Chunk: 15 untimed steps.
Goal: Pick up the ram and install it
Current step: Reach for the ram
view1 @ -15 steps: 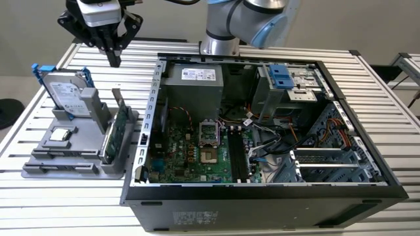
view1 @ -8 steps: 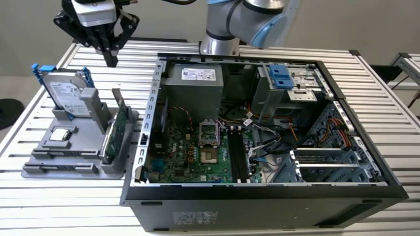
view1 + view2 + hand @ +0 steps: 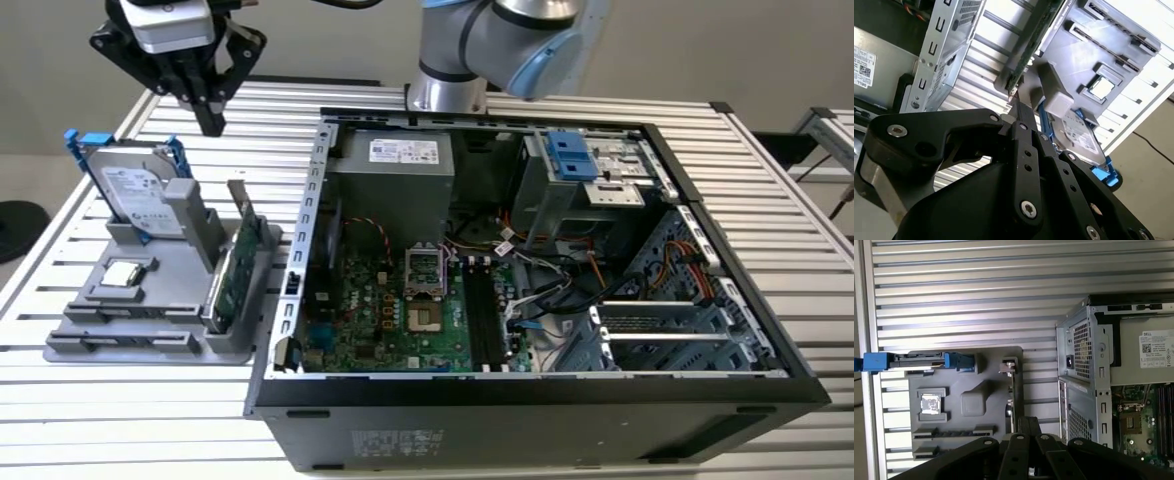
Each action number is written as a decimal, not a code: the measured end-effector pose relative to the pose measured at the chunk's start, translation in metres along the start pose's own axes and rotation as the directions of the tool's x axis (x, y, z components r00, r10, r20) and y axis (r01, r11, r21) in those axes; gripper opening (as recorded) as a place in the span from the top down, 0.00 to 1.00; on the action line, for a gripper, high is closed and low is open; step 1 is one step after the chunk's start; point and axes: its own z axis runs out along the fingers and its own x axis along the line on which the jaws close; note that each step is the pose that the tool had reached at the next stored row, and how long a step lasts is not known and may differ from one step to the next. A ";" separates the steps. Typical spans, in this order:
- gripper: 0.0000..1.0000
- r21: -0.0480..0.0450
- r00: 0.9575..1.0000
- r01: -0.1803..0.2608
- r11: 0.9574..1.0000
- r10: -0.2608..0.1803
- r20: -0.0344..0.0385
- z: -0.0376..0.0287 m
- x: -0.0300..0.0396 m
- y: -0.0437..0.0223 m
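Black gripper (image 3: 211,124), fingers (image 3: 214,110) pressed together, hangs over the grey tray (image 3: 80,345); white printed label (image 3: 403,151) on the power supply (image 3: 394,195).

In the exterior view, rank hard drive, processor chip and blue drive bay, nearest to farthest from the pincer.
1. hard drive, upright, just below the pincer.
2. processor chip, flat in the grey holder.
3. blue drive bay, inside the case, exterior view's right.

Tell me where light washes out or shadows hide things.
Exterior view: the open black computer case is shadowed inside, beside the bright white slatted metal table. Second wrist view: part of the table washes out to white; the black gripper is a dark mass. First wrist view: even light across the slats.
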 end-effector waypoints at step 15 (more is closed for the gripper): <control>1.00 0.000 1.000 0.000 1.000 0.000 0.000 -0.0002 0.0260 -0.0019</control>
